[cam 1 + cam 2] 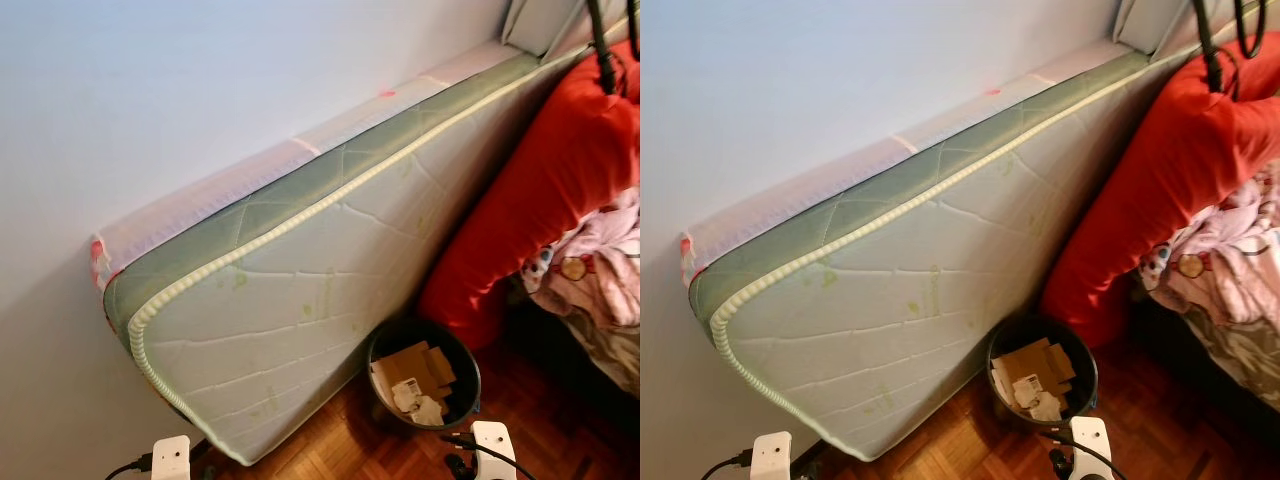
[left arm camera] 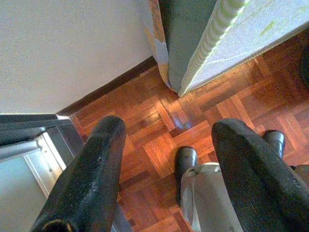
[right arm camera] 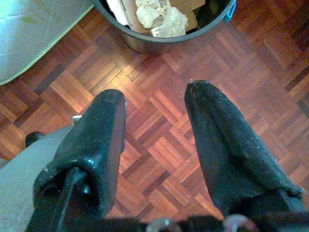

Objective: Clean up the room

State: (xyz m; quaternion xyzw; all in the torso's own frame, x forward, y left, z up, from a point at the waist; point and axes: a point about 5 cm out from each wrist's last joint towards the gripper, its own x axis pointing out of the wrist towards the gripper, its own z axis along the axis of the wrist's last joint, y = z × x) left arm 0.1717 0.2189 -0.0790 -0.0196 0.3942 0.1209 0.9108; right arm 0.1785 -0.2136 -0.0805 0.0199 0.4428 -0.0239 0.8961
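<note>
A black waste bin (image 1: 424, 375) stands on the parquet floor, holding cardboard pieces (image 1: 412, 365) and crumpled paper (image 3: 166, 21). My right gripper (image 3: 155, 94) hangs open above the floor just short of the bin (image 3: 159, 41), with nothing between its fingers. My left gripper (image 2: 169, 128) is also open and empty, hanging over the floor near the lower corner of a mattress (image 2: 212, 43). Both arms are low, with their white wrist parts (image 1: 170, 456) at the bottom edge of the eye views.
A large grey-green mattress (image 1: 330, 270) leans on its side against the white wall. A big red cushion (image 1: 540, 190) rests against it to the right. Pink clothes (image 1: 600, 255) lie on a bed at the far right. My foot (image 2: 186, 162) shows on the parquet.
</note>
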